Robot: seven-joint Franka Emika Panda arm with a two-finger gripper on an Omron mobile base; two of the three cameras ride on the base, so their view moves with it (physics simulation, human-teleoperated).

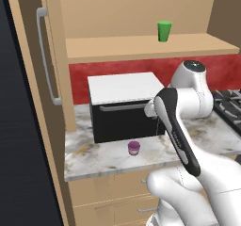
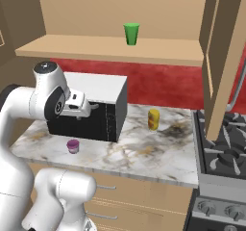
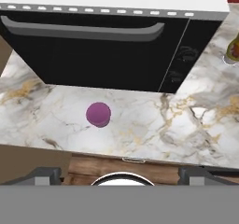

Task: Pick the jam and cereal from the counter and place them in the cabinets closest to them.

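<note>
The jam (image 1: 133,148) (image 2: 73,146) is a small purple jar standing on the marble counter (image 1: 94,159) (image 2: 144,153) just in front of the black microwave (image 1: 124,105) (image 2: 96,105). My gripper (image 3: 120,174) hangs above the counter's front edge and points down, open, with nothing between its fingers. From the hand view the jam (image 3: 98,114) lies ahead of the fingertips and a little left of centre, well apart from them. The cabinets' wooden shelf (image 1: 141,46) (image 2: 110,49) runs above the microwave. The cereal is on the counter right of the microwave.
A green cup (image 1: 164,31) (image 2: 131,33) stands on the shelf. The yellowish cereal sits on the counter right of the microwave. The stove (image 2: 226,153) (image 1: 230,102) borders the counter's right end. Cabinet doors (image 1: 44,55) (image 2: 226,57) stand open at both sides.
</note>
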